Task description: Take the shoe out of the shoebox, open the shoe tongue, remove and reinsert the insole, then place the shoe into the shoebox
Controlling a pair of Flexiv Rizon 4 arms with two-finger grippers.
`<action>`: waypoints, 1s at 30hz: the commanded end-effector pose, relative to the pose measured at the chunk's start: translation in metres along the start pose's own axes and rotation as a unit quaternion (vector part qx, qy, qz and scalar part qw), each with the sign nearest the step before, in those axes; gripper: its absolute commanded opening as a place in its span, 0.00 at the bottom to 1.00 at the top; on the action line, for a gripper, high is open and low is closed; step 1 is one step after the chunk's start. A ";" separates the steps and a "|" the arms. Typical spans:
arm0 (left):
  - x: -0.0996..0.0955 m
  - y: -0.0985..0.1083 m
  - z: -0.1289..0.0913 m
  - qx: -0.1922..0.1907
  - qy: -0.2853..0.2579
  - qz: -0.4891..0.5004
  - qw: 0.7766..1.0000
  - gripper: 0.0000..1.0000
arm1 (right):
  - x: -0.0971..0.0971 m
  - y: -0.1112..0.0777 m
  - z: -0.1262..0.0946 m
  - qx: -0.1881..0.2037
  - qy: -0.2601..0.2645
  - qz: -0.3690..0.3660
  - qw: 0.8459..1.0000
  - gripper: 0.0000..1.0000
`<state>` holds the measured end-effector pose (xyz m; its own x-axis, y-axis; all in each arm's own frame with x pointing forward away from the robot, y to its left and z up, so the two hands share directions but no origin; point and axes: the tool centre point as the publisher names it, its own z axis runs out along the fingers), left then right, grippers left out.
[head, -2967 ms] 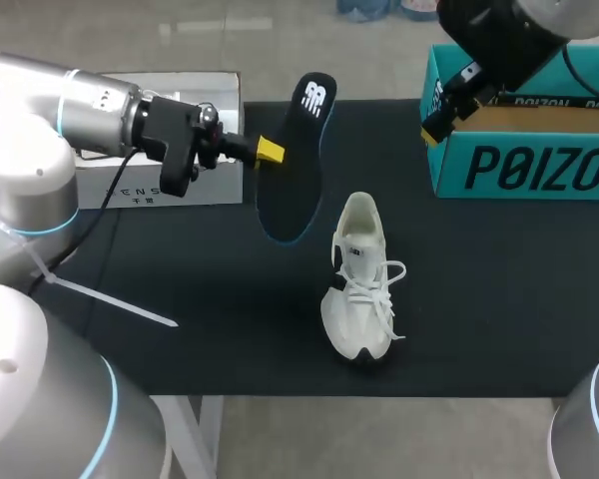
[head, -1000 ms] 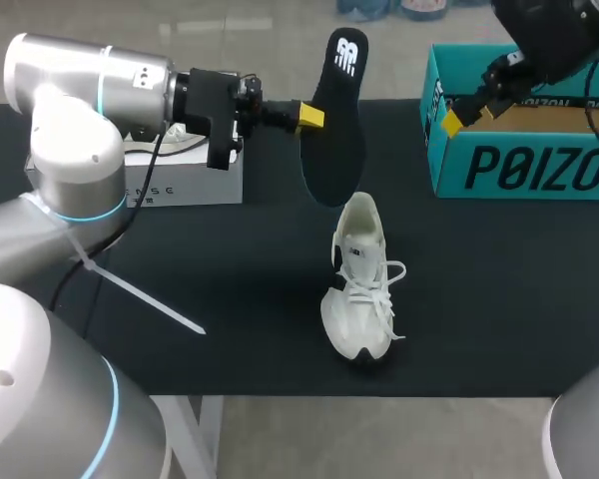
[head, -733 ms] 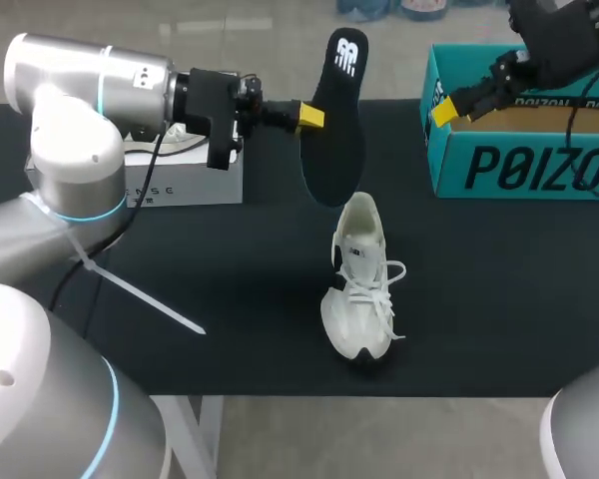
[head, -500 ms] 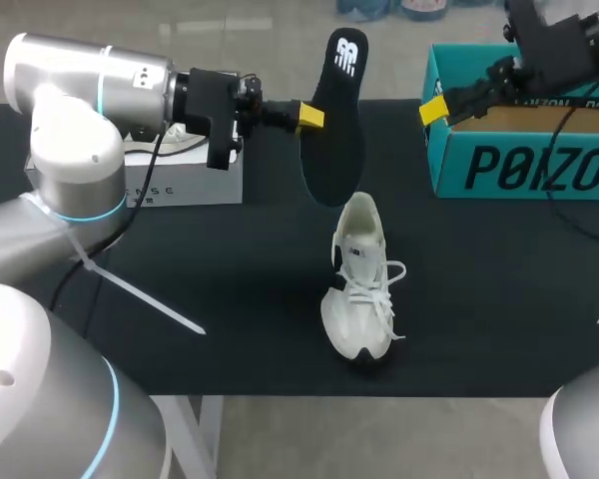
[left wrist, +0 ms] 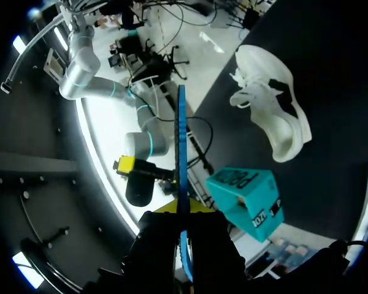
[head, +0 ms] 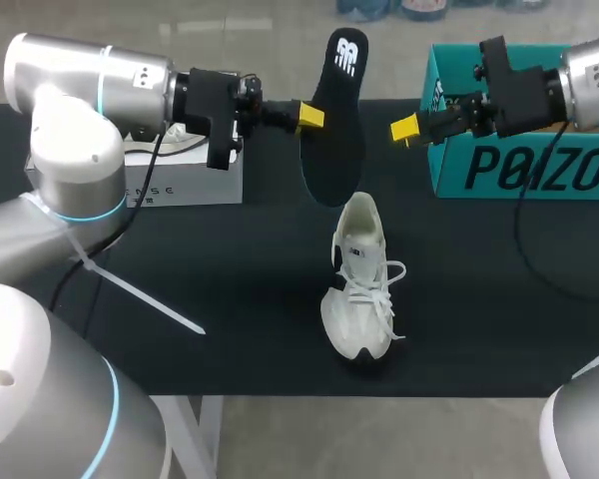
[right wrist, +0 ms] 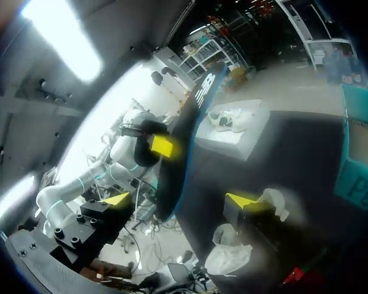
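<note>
Black table (head: 230, 299), shoe (head: 359, 289) mid-frame. My left fingers (head: 311, 116) clamp the insole (head: 334, 140) above it; my right fingers (head: 404, 129), open, have swung from the shoebox (head: 519, 165) toward it, so reinsertion looks next.

Place: robot lab — test bench
Signs: left arm (head: 75, 110) and right arm (head: 589, 70), grey, jointed, over a black table (head: 499, 299)

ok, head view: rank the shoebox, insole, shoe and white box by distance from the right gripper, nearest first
From the right gripper:
1. Shoebox, right beside it, at the box's left wall.
2. Insole, held up by the left gripper, across a gap toward the middle.
3. Shoe, lower down, in the middle.
4. White box, far left.
</note>
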<state>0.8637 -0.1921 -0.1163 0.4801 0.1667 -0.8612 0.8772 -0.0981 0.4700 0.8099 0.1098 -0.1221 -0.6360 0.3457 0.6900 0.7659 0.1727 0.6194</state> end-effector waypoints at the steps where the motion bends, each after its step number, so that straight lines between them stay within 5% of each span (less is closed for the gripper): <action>1: 0.000 -0.001 0.000 -0.001 0.000 0.001 1.000 0.00 | -0.005 0.008 0.022 0.000 0.034 -0.001 0.999 1.00; 11: 0.000 -0.001 0.000 -0.001 0.000 0.001 1.000 0.00 | 0.005 0.017 0.051 0.014 0.052 -0.013 0.998 1.00; 24: 0.000 -0.001 0.000 -0.001 0.000 0.001 1.000 0.00 | 0.007 0.016 0.062 0.017 0.063 -0.008 0.998 0.99; 26: 0.000 -0.001 0.000 -0.001 0.000 0.001 1.000 0.00 | 0.007 0.016 0.062 0.017 0.063 -0.007 0.998 0.90; 28: 0.000 -0.001 0.000 -0.001 0.000 0.001 1.000 0.00 | 0.006 0.016 0.063 0.017 0.063 -0.006 0.998 0.59; 30: 0.000 -0.001 0.000 -0.001 0.000 0.001 1.000 0.00 | 0.005 0.015 0.065 0.020 0.064 -0.003 0.998 0.47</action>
<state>0.8637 -0.1921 -0.1163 0.4801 0.1667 -0.8612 0.8772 -0.0981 0.4700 0.8232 0.1711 -0.1314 -0.6475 0.2257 0.7278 0.7619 0.2109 0.6124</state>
